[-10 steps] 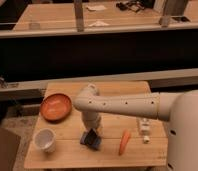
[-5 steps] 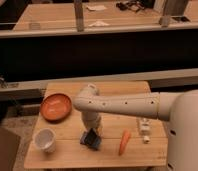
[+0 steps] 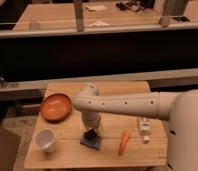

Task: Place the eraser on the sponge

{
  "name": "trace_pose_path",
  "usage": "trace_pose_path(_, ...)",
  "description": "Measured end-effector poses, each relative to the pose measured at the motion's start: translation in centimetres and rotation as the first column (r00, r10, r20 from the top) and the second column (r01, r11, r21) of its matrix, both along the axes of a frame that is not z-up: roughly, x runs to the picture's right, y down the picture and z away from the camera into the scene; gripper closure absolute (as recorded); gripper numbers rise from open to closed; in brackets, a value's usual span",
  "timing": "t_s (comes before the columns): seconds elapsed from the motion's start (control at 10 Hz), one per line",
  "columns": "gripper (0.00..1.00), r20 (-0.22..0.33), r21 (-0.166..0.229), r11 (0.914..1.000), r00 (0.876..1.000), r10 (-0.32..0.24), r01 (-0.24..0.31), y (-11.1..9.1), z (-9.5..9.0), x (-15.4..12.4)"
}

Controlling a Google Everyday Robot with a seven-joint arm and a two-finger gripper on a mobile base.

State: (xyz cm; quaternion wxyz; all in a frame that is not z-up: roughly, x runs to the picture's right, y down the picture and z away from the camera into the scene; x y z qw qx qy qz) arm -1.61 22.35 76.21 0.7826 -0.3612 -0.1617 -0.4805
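Black eraser [image 3: 91, 135] sits atop blue sponge [image 3: 93, 145], mid tabletop [image 3: 67, 152]; end effector [image 3: 91, 129] right over it, grip I cannot tell. I judge eraser light, stiff, grippy: best held by long sides.

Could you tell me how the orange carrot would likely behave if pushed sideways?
The carrot looks round and tapered, so it would probably roll, curving toward its thin end. It lies straight and unbent, so it is probably stiff. The claw is down at the sponge, apart from the carrot.
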Motion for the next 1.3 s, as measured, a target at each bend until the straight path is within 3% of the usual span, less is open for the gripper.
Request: trace_pose_path(1.3,0.47,0.008,-0.002,0.9997,1.000,-0.022,0.022,-0.02,-0.13,0.30)
